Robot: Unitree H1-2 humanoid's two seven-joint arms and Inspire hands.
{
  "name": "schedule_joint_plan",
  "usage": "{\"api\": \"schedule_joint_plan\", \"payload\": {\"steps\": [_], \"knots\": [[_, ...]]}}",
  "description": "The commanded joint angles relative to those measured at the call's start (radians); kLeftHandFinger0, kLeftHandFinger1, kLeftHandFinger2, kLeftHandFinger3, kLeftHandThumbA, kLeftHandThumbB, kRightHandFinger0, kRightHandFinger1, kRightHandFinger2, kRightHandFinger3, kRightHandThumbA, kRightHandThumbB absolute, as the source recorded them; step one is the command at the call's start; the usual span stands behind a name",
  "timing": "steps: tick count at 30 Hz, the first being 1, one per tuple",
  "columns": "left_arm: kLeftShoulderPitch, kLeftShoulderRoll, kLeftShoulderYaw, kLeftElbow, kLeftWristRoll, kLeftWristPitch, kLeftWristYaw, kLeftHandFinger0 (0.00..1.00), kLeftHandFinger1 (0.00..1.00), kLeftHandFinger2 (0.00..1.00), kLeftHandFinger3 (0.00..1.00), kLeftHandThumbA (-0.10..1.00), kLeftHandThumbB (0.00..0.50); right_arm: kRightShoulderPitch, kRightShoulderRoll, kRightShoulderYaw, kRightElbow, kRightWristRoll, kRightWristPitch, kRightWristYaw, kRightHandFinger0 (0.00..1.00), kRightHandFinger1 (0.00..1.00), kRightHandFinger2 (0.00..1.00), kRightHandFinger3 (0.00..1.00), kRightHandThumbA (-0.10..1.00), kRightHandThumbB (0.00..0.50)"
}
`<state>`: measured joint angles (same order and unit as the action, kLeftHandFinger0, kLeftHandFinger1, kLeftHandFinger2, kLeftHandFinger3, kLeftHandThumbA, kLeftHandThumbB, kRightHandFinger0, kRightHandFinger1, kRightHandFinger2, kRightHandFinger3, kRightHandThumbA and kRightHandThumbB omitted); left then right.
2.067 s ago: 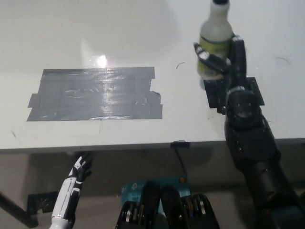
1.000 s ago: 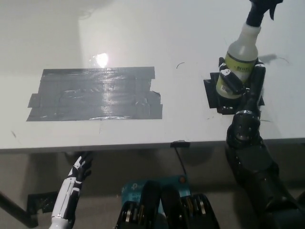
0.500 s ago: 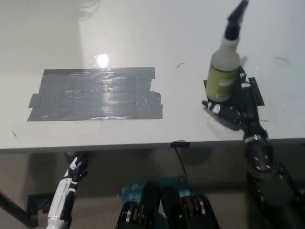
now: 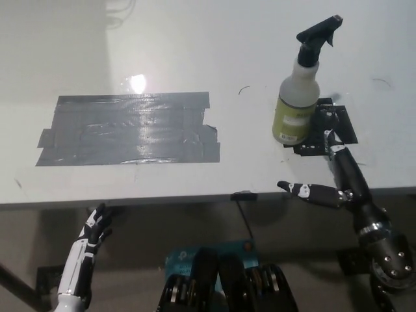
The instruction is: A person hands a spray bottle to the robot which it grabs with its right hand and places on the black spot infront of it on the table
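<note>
1. The spray bottle [image 4: 298,97] stands upright on the black spot [image 4: 338,130] at the table's [image 4: 260,39] right side.
2. The right hand [image 4: 331,179], fingers spread and empty, lies just near of the bottle.
3. The left hand [image 4: 91,231] hangs below the near table edge, fingers apart, empty.

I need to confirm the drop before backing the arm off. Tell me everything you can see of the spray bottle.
The spray bottle stands upright on the white table, its base on the left part of the black spot. It has a black trigger head with the nozzle pointing right, a translucent whitish plastic neck and shoulder, and a yellow-green lower body with a small label. The right hand is open just right of and below it; contact cannot be told. The left hand rests below the table edge.
</note>
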<state>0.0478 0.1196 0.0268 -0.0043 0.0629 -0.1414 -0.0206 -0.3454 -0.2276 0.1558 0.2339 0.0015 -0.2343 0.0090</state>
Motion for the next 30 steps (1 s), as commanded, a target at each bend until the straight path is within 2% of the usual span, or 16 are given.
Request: {"api": "schedule_joint_plan", "payload": {"steps": [1,7,9,10,13,18,22,25,27,30], "knots": [[-0.007,0.017,0.000,-0.039,-0.008,-0.020,-0.013,1.00,1.00,1.00,1.00,1.00,0.059,0.064,-0.043,-0.069,-0.177,0.115,0.073,0.068,1.00,1.00,1.00,1.00,1.00,0.500],[-0.008,0.019,0.000,-0.047,-0.015,-0.008,-0.017,1.00,1.00,1.00,1.00,1.00,0.054,0.215,-0.057,-0.133,-0.453,0.136,0.125,0.052,1.00,1.00,1.00,1.00,1.00,0.500],[-0.028,0.020,-0.002,-0.039,-0.010,-0.010,-0.017,1.00,1.00,1.00,1.00,1.00,0.036,0.265,-0.049,-0.136,-0.565,0.167,0.134,0.055,1.00,1.00,1.00,1.00,1.00,0.500],[-0.030,0.022,-0.004,-0.033,-0.005,-0.022,-0.016,1.00,1.00,1.00,1.00,1.00,0.019,0.306,-0.042,-0.119,-0.632,0.163,0.118,0.061,1.00,1.00,1.00,1.00,1.00,0.500],[-0.022,0.014,-0.016,-0.031,0.002,-0.028,-0.017,1.00,1.00,1.00,1.00,1.00,0.035,0.403,0.005,-0.063,-0.724,0.082,0.077,0.058,1.00,1.00,1.00,1.00,1.00,0.500],[0.006,0.014,-0.026,-0.040,0.008,-0.028,-0.018,1.00,1.00,1.00,1.00,1.00,0.032,0.469,0.024,-0.015,-0.620,-0.015,0.039,0.071,1.00,1.00,1.00,1.00,1.00,0.500],[0.026,0.009,-0.036,-0.043,0.005,-0.035,-0.020,1.00,1.00,1.00,1.00,1.00,0.064,0.483,0.012,-0.003,-0.491,0.040,0.059,0.109,1.00,1.00,1.00,1.00,1.00,0.500],[0.032,0.007,-0.042,-0.047,0.005,-0.032,-0.025,1.00,1.00,1.00,1.00,1.00,0.064,0.477,0.010,-0.005,-0.426,0.078,0.048,0.134,1.00,1.00,1.00,1.00,1.00,0.488],[0.043,0.004,-0.044,-0.050,0.005,-0.026,-0.026,1.00,1.00,1.00,1.00,1.00,0.094,0.475,0.002,0.002,-0.380,0.055,0.042,0.146,1.00,1.00,1.00,1.00,1.00,0.500],[0.053,0.005,-0.047,-0.049,0.015,-0.028,-0.022,1.00,1.00,1.00,1.00,1.00,0.099,0.473,-0.003,0.010,-0.353,0.033,0.048,0.154,1.00,1.00,1.00,1.00,1.00,0.500]]}}
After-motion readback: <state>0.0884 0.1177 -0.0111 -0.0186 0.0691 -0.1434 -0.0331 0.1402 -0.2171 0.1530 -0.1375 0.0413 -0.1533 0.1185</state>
